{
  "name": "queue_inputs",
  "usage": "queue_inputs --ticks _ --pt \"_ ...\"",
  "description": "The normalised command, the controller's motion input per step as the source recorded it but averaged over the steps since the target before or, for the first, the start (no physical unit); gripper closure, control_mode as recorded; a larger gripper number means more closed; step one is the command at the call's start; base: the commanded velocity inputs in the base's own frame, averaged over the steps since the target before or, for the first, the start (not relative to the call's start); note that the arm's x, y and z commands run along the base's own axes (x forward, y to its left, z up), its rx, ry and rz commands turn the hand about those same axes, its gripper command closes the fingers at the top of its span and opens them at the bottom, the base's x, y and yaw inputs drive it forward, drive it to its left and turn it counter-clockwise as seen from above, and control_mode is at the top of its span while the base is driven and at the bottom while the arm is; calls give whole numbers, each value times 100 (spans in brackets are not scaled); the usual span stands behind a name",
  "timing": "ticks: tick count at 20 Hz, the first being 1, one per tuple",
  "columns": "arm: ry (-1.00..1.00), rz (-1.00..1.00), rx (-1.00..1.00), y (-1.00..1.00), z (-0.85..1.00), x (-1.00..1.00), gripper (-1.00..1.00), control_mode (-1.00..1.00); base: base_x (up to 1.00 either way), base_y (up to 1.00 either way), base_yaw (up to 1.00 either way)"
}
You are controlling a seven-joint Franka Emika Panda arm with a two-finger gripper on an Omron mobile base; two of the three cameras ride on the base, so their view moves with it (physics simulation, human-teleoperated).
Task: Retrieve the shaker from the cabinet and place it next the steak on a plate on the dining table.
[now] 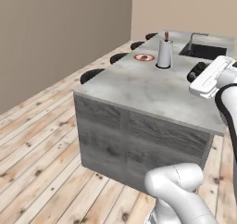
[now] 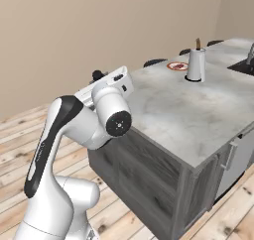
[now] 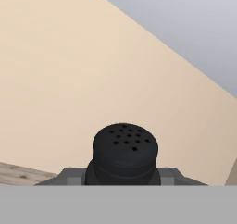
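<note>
My gripper (image 3: 122, 176) is shut on the shaker (image 3: 124, 149), whose round black cap with small holes rises between the fingers. From the left base view the gripper (image 1: 196, 73) holds the shaker (image 1: 199, 68) above the right part of the dining table (image 1: 139, 89). In the right base view the shaker (image 2: 97, 75) pokes out past the white hand at the table's near left corner. The plate (image 1: 144, 57) with the steak (image 1: 145, 57) lies far back on the table, left of the paper towel roll (image 1: 164, 53). The cabinet is in view.
A black sink (image 1: 203, 51) with a tap (image 1: 194, 37) is set in the table's far right end. Dark stools (image 1: 91, 75) line the table's left side. Wooden floor and beige walls lie around. The paper towel roll (image 2: 196, 64) stands right beside the plate (image 2: 177, 66).
</note>
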Motion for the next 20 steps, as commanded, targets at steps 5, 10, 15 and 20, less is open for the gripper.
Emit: queue_inputs --ticks 5,10,15,20 --pt "0 0 0 0 0 0 100 100 100 100 8" --pt "0 0 0 0 0 0 100 100 100 100 -1" --pt "0 0 0 0 0 0 100 100 100 100 -6" --pt "0 0 0 0 0 0 100 100 100 100 -8"
